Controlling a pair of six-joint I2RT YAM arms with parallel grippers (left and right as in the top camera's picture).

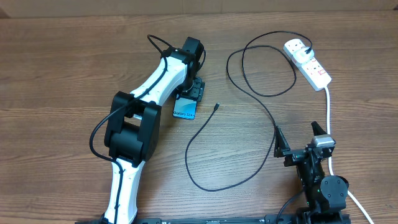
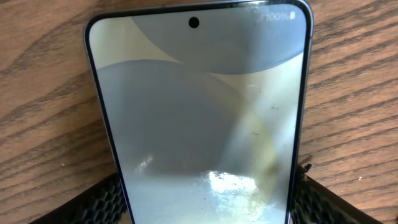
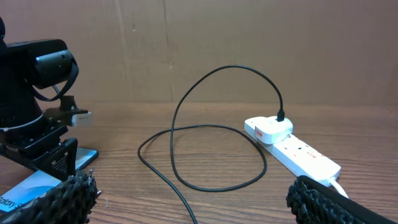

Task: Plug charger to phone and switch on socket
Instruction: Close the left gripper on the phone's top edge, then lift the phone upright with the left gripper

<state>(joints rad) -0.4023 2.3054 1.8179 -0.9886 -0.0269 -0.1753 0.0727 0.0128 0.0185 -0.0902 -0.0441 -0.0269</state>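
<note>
- Poised around the slim rectangular smartphone (image 2: 199, 124) with its lit blue-grey screen, the left gripper (image 1: 190, 97) has a black ribbed finger (image 2: 102, 202) beside each long edge.
- That smartphone lies screen-up on the brown wooden table (image 1: 62, 62), around the middle and a little towards the far edge.
- The long thin black cable (image 1: 186, 152) loops across the table. Its small connector tip (image 1: 216, 106) rests loose just beside the smartphone, on the right, without touching it.
- The cable's other end runs to a white plug (image 1: 297, 48) seated in the white elongated power strip (image 1: 317, 71) with red switches, which lies near the far right corner.
- The right gripper (image 1: 297, 138) sits by the near edge on the right. Its jaws are spread wide and hold nothing, and the cable passes close by its left finger.
</note>
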